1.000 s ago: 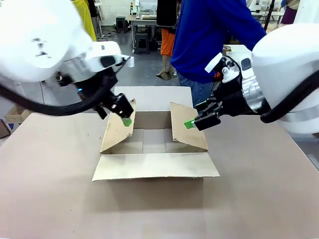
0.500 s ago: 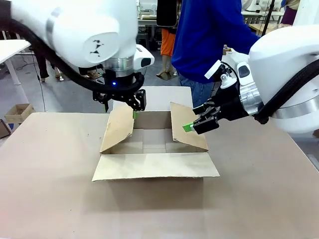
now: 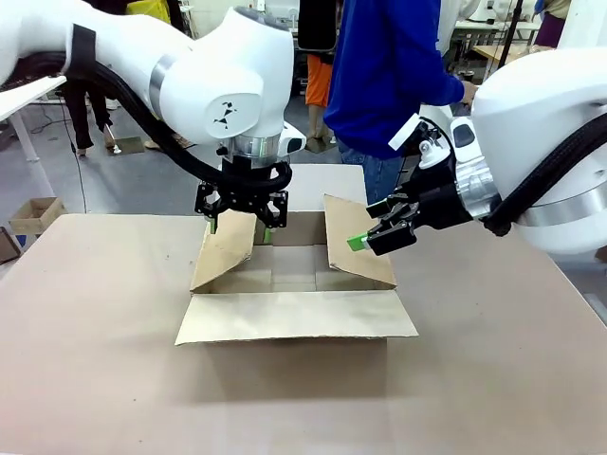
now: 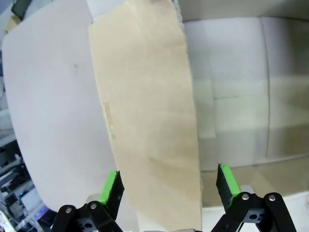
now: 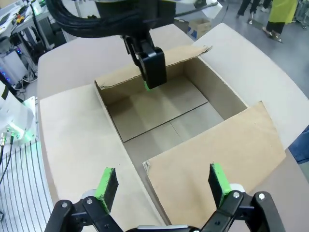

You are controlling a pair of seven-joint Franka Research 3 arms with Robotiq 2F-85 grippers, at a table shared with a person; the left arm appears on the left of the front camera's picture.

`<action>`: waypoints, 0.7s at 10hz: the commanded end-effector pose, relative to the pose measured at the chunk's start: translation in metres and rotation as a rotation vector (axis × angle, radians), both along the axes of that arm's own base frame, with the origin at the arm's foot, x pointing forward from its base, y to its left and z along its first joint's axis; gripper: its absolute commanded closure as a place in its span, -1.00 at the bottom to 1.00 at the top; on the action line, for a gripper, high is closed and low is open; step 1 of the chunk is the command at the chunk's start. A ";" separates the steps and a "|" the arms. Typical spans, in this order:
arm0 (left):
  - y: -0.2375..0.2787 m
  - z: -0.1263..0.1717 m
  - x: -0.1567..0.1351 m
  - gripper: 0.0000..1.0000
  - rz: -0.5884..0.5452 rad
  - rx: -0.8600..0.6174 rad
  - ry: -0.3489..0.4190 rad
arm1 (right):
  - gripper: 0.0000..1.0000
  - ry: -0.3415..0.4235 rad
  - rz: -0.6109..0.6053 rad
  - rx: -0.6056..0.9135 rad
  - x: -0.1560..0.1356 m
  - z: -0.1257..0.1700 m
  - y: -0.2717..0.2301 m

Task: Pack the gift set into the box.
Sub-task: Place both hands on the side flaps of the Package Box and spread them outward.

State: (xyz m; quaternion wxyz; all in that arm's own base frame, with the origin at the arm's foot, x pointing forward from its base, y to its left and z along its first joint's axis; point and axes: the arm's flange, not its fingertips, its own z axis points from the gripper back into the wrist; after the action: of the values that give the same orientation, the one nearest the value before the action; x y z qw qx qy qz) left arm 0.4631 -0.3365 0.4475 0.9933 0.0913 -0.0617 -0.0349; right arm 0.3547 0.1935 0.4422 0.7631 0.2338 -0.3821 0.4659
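1. Swinging in from its own side since the earlier frames, the left arm is now hanging the left gripper (image 3: 241, 218) over the raised left flap (image 3: 223, 251) of the box (image 3: 294, 318). The right gripper (image 3: 365, 239) is staying almost where it was.
2. Left gripper (image 4: 169, 183): the jaws are standing spread and gripping nothing. The left flap (image 4: 149, 121) is lying between and ahead of the green pads (image 4: 112, 186), running away along the fingers, its broad face turned toward the wrist.
3. Right gripper (image 5: 162, 181): the jaws are likewise spread and empty. The right flap (image 5: 217, 154) is lying just ahead of and below the fingertips; whether a pad is touching it cannot be told.
4. The box is sitting on the table (image 3: 95, 360) between the two grippers, its inside lying bare. A person (image 3: 389, 66) is standing beyond it.
5. Judgement: each gripper is nearest its own side's flap. The left pads are bracketing the flap's width, not its thickness, so pushing it outward looks likelier than pinching.
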 end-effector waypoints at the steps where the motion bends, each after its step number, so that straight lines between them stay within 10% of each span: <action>1: -0.003 -0.002 0.006 -1.00 0.037 0.041 -0.015 | -1.00 0.009 -0.026 -0.013 -0.004 0.008 -0.003; 7: 0.044 0.025 -0.019 -1.00 0.119 0.074 -0.109 | -1.00 0.009 -0.026 -0.013 -0.004 0.008 -0.003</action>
State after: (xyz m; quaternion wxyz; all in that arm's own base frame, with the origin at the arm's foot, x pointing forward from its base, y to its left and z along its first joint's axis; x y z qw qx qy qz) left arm 0.4591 -0.3068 0.4722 0.9870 0.1327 -0.0890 0.0171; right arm 0.3547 0.1933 0.4425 0.7632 0.2336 -0.3824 0.4655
